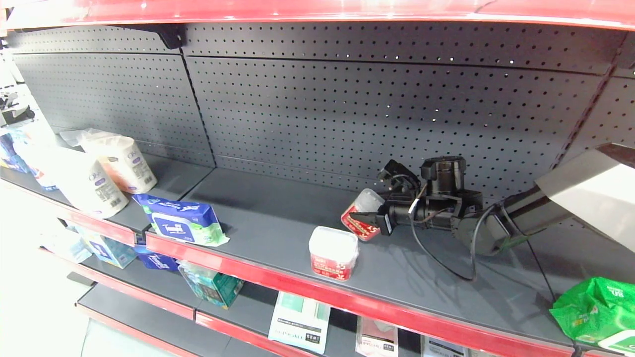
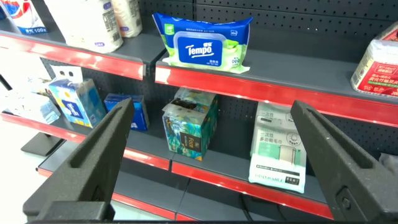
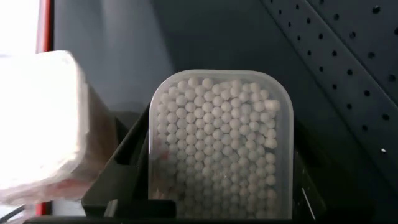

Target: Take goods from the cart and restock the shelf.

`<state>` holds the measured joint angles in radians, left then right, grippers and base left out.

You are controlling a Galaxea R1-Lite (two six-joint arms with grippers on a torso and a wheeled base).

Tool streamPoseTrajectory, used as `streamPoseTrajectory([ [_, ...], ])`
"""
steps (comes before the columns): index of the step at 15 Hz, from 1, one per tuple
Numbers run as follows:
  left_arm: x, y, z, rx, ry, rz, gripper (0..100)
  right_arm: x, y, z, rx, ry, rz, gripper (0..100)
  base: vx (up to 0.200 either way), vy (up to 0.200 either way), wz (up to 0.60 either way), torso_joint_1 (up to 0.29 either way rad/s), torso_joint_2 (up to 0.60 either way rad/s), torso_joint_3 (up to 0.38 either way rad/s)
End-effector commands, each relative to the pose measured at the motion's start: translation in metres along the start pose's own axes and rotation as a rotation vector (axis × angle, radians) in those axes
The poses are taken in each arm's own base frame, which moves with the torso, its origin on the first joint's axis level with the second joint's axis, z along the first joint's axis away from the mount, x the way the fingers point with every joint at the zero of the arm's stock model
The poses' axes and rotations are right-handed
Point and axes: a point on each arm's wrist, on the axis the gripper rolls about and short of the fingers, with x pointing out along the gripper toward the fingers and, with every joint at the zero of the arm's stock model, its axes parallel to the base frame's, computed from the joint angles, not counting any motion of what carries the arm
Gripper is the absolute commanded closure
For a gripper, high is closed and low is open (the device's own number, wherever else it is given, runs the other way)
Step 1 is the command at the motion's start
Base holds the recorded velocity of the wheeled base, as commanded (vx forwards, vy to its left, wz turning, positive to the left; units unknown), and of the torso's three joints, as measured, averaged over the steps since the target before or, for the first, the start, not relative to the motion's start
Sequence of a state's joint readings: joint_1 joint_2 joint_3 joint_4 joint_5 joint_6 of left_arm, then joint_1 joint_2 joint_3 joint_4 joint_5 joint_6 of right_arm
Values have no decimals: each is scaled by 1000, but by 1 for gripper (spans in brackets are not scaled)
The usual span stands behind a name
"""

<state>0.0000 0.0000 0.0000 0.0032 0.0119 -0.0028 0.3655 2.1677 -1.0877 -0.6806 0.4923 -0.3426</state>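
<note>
A clear tub of cotton swabs with a red label point(image 1: 361, 216) is tipped on its side just above the grey shelf point(image 1: 278, 218), toward the back. My right gripper point(image 1: 371, 219) is shut on it, reaching in from the right. In the right wrist view the tub's lid point(image 3: 221, 143) faces the camera, with black fingers point(image 3: 127, 165) against its sides. A second, matching tub point(image 1: 333, 252) point(image 3: 37, 124) stands upright near the shelf's red front edge, just ahead of the held one. My left gripper point(image 2: 205, 180) hangs open with nothing in it, facing the lower shelves.
A blue-green wipes pack point(image 1: 181, 219) point(image 2: 202, 43) lies at the shelf's front left. White paper rolls point(image 1: 106, 173) stand further left, and a green pack point(image 1: 595, 310) sits at far right. The pegboard wall point(image 1: 347, 109) closes the back. Below are a teal box point(image 2: 189, 121) and a white pack point(image 2: 278, 146).
</note>
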Motion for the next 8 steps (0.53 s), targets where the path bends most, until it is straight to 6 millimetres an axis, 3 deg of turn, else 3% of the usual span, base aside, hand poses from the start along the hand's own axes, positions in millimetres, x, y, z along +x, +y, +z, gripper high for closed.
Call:
streamPoseTrajectory([
  [1, 0, 0, 0, 0, 1, 0, 0, 5, -2, -2, -2, 1, 0, 100, 0, 0, 0, 0, 0, 0],
  [8, 0, 0, 0, 0, 1, 0, 0, 4, -1, -5, -21, 18, -18, 100, 0, 0, 0, 0, 0, 0],
])
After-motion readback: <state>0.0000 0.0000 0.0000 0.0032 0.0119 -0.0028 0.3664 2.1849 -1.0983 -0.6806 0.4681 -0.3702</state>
